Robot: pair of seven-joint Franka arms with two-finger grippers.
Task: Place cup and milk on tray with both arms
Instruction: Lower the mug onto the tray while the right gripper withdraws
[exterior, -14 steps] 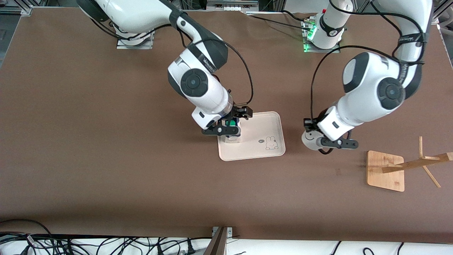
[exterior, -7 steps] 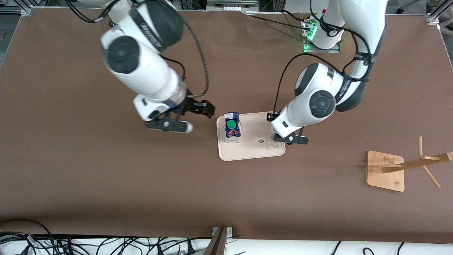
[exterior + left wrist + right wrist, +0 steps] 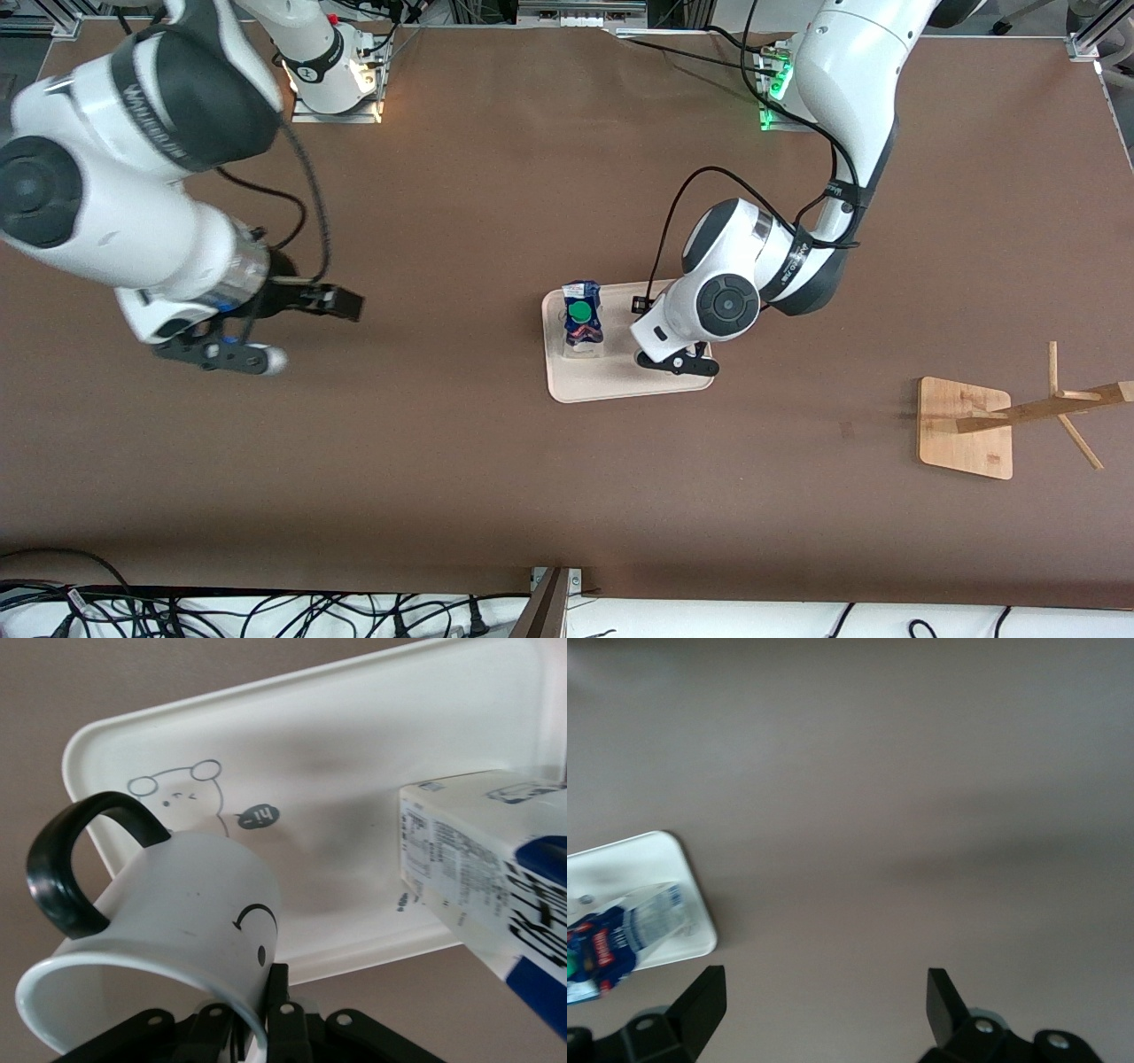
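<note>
The cream tray (image 3: 620, 383) lies mid-table. The milk (image 3: 582, 322) stands upright on the tray's end toward the right arm, free of any gripper. My left gripper (image 3: 678, 361) is over the tray's rabbit end, and in the front view the arm hides the cup. In the left wrist view my left gripper (image 3: 261, 1020) is shut on the rim of the white smiley cup (image 3: 168, 921), over the tray (image 3: 354, 762) beside the milk (image 3: 478, 868). My right gripper (image 3: 232, 353) is open and empty over bare table toward the right arm's end. The right wrist view shows this gripper (image 3: 824, 992), the tray's corner (image 3: 651, 864) and the milk (image 3: 620, 935).
A wooden rack base (image 3: 966, 427) with a tilted post (image 3: 1045, 409) stands at the left arm's end of the table. Cables (image 3: 266, 611) lie past the table's edge nearest the front camera.
My right gripper let go of the milk on the tray and drew away toward its own end of the table. My left gripper carried the cup from beside the tray to over it.
</note>
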